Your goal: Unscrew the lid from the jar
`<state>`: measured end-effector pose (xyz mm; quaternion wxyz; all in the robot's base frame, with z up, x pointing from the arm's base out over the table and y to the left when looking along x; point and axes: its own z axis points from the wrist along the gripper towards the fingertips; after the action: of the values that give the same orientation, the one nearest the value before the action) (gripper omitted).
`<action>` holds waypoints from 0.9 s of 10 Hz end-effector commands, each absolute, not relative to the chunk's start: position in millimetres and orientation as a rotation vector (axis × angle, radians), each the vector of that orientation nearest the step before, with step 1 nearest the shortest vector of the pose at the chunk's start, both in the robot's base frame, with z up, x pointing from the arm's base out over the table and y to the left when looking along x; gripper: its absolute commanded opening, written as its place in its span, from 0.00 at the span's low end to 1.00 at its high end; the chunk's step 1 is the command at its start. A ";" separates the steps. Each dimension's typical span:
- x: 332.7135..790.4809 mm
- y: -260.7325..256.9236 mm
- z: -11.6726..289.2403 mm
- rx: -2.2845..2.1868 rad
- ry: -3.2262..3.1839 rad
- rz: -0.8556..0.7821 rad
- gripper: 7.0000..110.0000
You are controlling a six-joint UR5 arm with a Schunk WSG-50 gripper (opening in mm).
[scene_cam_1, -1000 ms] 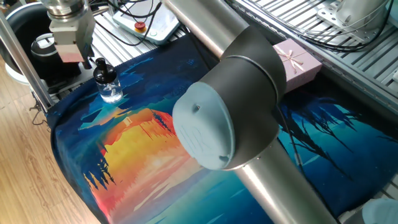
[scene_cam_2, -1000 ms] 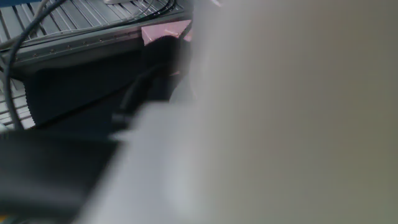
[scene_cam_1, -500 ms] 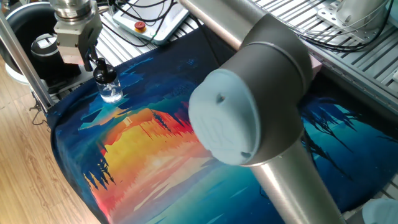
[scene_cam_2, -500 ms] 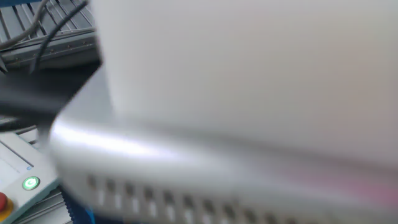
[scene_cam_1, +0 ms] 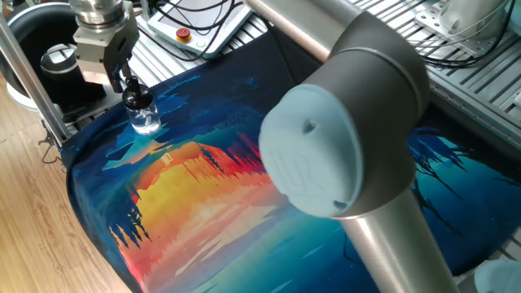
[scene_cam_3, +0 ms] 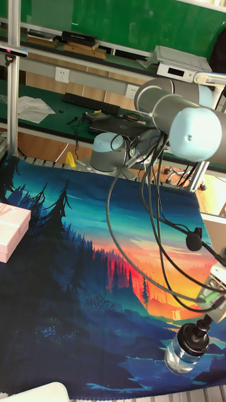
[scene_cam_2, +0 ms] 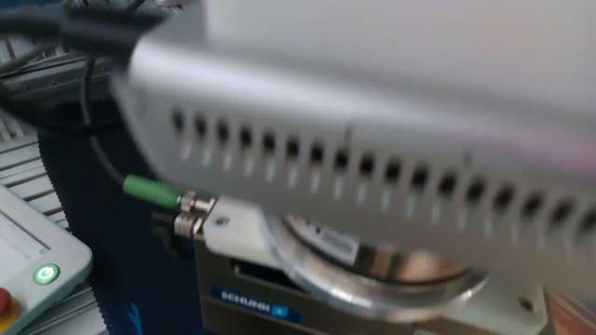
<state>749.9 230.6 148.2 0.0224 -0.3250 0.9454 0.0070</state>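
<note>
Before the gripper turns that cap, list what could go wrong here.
1. The jar stands free on the cloth, nothing bracing it, so it may spin with the lid or tip.
2. It sits near the cloth's corner, so a tip could roll it off.
3. The gripper meets the lid pointing straight down; the fingers may slip off the rounded cap.

The only readable lettering is the blue brand "SCHUNK" on the pincer body point(scene_cam_2: 250, 301), seen close up and blurred in the other fixed view; any smaller print beside it is too soft to read.
</note>
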 end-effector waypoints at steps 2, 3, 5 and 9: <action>766.8 220.2 139.8 -0.943 2.902 0.042 0.36; 769.2 215.8 134.4 -0.952 2.893 0.044 0.36; 769.2 210.8 124.7 -0.973 2.878 0.046 0.36; 767.0 212.1 121.1 -0.960 2.872 0.066 0.36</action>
<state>766.4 211.6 124.5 0.0507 -0.3206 0.9458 0.0141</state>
